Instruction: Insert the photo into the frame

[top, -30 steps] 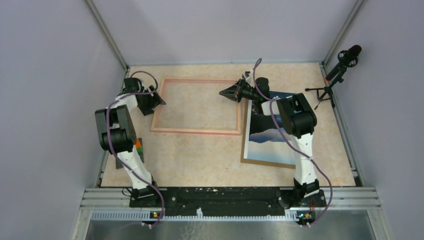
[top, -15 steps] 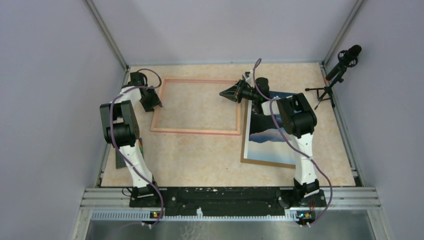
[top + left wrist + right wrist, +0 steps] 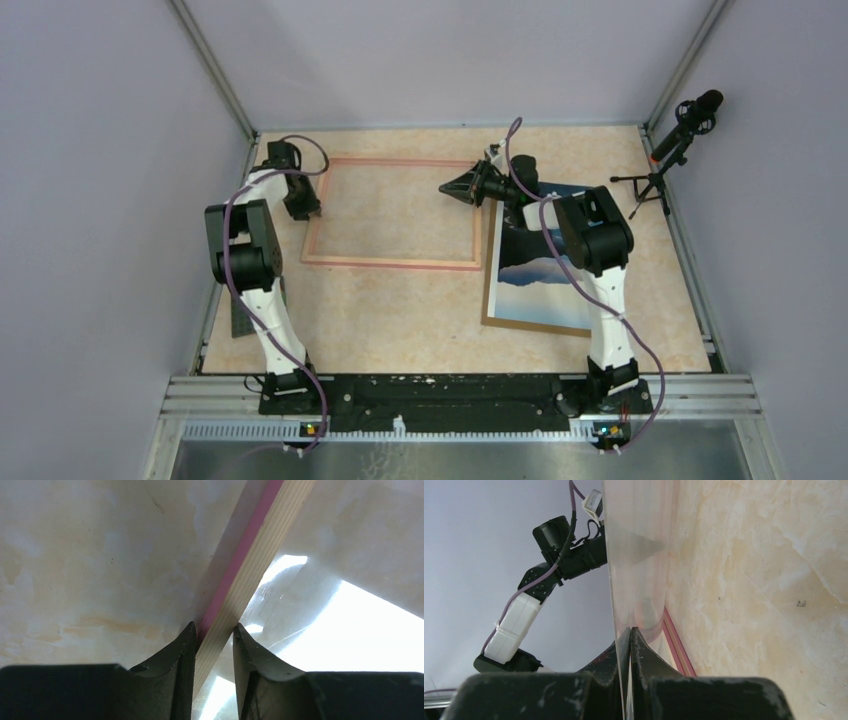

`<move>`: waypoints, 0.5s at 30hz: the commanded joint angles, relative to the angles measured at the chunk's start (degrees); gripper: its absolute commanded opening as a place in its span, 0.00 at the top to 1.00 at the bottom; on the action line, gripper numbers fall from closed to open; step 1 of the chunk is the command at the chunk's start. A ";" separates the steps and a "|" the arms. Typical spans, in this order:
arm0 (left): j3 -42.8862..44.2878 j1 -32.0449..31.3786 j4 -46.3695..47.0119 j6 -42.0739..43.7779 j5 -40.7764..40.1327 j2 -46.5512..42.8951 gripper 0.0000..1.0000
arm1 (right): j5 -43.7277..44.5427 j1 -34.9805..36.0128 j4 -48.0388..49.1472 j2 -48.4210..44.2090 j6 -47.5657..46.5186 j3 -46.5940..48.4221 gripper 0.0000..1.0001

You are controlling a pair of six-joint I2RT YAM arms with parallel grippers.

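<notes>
The pinkish-tan frame (image 3: 400, 263) lies flat at the back middle of the table. My left gripper (image 3: 304, 204) is at its left bar. In the left wrist view the jaws (image 3: 212, 626) straddle that bar (image 3: 250, 575): the left finger touches it and the right finger stands a little apart. My right gripper (image 3: 452, 187) is over the frame's back right corner, shut on the edge of a clear sheet (image 3: 634, 555) lying over the frame, its right end lifted. The photo (image 3: 545, 280) lies face up to the right, partly under my right arm.
The photo rests on a brown backing board (image 3: 530, 325) at the right. A microphone on a small tripod (image 3: 680, 130) stands at the back right corner. A dark flat object (image 3: 243, 318) lies by the left wall. Grey walls close in three sides.
My left gripper has come down a little and partly closed around the frame's left bar. The right arm, frame and photo have not moved.
</notes>
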 commanded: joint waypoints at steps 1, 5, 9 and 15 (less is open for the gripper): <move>0.62 -0.97 -0.83 0.99 -1.39 2.02 0.66 | -0.84 1.03 1.60 0.20 -1.42 2.78 1.00; 0.42 -1.35 -1.20 1.17 -2.65 2.83 0.70 | -1.01 1.10 1.03 0.18 -1.91 3.09 1.00; 0.56 -1.97 -2.30 1.39 -5.44 4.15 0.73 | -0.91 1.23 -0.81 -0.01 -3.12 3.67 0.94; -0.40 -2.14 -2.90 1.69 -7.25 5.56 0.75 | -0.91 1.24 -6.49 -1.16 -7.34 4.64 0.75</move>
